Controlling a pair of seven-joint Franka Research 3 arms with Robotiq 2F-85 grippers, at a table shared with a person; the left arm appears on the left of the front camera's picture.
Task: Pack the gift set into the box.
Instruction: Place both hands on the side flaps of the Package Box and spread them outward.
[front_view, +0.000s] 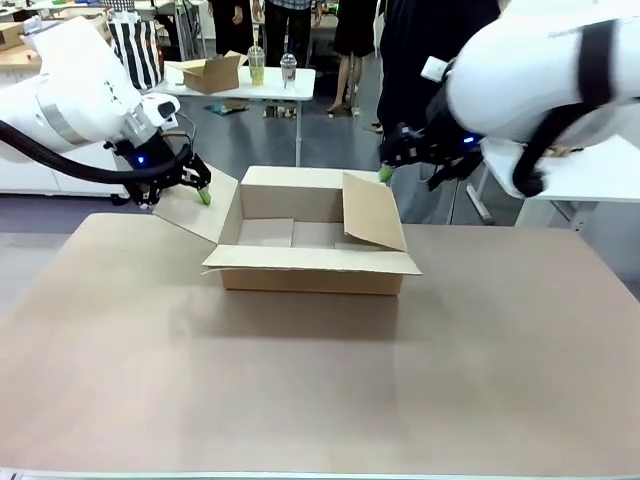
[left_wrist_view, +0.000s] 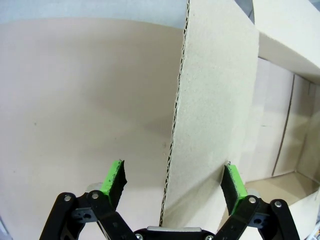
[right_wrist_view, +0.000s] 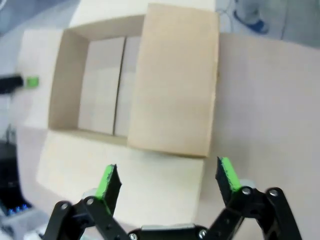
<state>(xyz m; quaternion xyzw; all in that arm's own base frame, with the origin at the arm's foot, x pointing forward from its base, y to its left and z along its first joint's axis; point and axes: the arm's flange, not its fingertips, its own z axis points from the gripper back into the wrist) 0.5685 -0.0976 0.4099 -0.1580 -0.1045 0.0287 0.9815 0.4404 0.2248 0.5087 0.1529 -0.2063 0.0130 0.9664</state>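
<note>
The box (front_view: 310, 268) lies open in the middle of the table with all but its right flap spread; its inside looks bare. My left gripper (front_view: 190, 190) hovers at the box's left flap (front_view: 205, 212). In the left wrist view that gripper (left_wrist_view: 172, 182) is open, and the flap's edge (left_wrist_view: 175, 130) stands between its green pads without touching them. My right gripper (front_view: 405, 172) is open above the box's far right corner, and in its wrist view (right_wrist_view: 167, 180) it looks down on the box (right_wrist_view: 70, 85) and the raised right flap (right_wrist_view: 175, 80). The gift set is out of view.
The brown table (front_view: 300, 390) has wide free room in front of the box. Behind it, a white table holds a small carton (front_view: 212, 72) and two cups (front_view: 257, 65). A person in dark clothes (front_view: 420, 50) stands at the far right, and another white table (front_view: 600, 170) is beside them.
</note>
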